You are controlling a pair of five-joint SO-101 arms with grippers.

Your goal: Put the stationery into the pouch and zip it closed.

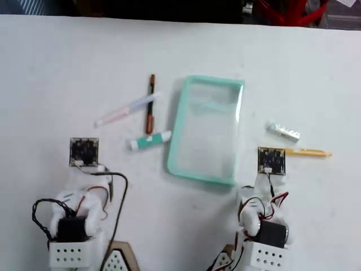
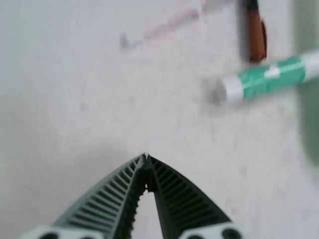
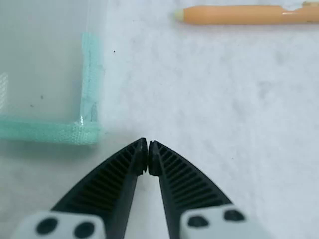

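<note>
A clear pouch (image 1: 206, 130) with a mint-green border lies flat mid-table; its corner (image 3: 84, 130) shows in the right wrist view. Left of it lie a brown pen (image 1: 150, 104), a pink-white pen (image 1: 125, 111) and a green-white marker (image 1: 150, 140). The marker (image 2: 266, 78) and brown pen (image 2: 256, 31) also appear in the left wrist view. Right of the pouch lie a small white piece (image 1: 283, 131) and an orange pen (image 1: 307, 152), (image 3: 246, 14). My left gripper (image 2: 145, 160) is shut and holds nothing, near of the marker. My right gripper (image 3: 147, 147) is shut, beside the pouch's near right corner.
Both arm bases (image 1: 73, 226) (image 1: 264, 228) stand at the table's near edge, with cables trailing by the left one. The white table (image 1: 56, 73) stretches wide at the far left and far right. Dark and red objects line the far edge (image 1: 287, 11).
</note>
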